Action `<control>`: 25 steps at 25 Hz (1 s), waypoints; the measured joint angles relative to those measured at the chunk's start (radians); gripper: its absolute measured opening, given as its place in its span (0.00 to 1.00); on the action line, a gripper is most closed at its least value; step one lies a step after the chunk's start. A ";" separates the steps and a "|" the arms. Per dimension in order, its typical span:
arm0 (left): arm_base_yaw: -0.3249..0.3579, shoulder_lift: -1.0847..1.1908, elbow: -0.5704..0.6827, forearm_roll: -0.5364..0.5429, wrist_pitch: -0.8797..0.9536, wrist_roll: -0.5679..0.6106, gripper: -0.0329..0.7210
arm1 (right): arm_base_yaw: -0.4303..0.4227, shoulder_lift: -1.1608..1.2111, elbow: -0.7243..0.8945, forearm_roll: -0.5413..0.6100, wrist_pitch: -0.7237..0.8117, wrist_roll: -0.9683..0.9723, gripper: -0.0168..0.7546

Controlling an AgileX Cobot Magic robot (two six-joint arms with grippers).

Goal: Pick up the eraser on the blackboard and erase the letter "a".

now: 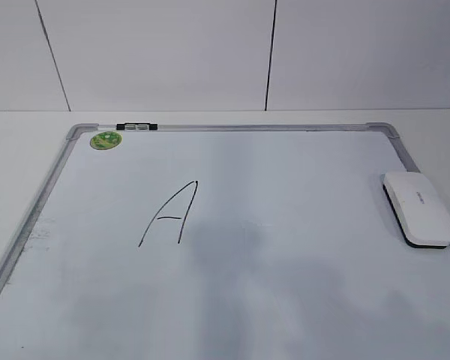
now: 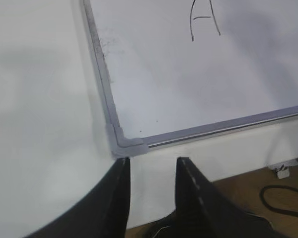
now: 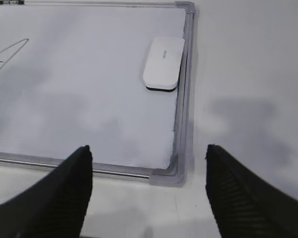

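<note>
The white eraser [image 1: 418, 208] lies flat on the whiteboard [image 1: 300, 195] at its right edge, and shows in the right wrist view [image 3: 163, 62] too. A tall angular capital "A" [image 1: 171, 214] is written left of the middle. No small lowercase "a" shows in any view. My left gripper [image 2: 153, 163] is open and empty, hovering off the board's near left corner [image 2: 124, 144]. My right gripper [image 3: 148, 148] is wide open and empty above the near right corner [image 3: 176, 173], well short of the eraser. Neither gripper shows in the exterior view.
A round green sticker [image 1: 105, 139] and a small black-and-silver clip [image 1: 135, 127] sit at the board's far left top edge. The board lies on a white table [image 1: 22, 142] against a white wall. A black cable [image 2: 283, 198] lies on the wooden floor beyond the table's edge.
</note>
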 joint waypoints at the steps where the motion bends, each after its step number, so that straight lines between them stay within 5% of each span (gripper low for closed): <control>1: -0.005 -0.013 0.016 0.017 0.000 0.000 0.36 | 0.000 -0.009 0.017 -0.006 0.000 0.000 0.72; 13: -0.016 -0.064 0.076 0.133 -0.123 0.000 0.36 | 0.000 -0.044 0.125 -0.038 0.002 -0.002 0.72; 25: -0.016 -0.064 0.099 0.142 -0.172 0.000 0.36 | 0.000 -0.044 0.177 -0.058 -0.113 -0.002 0.72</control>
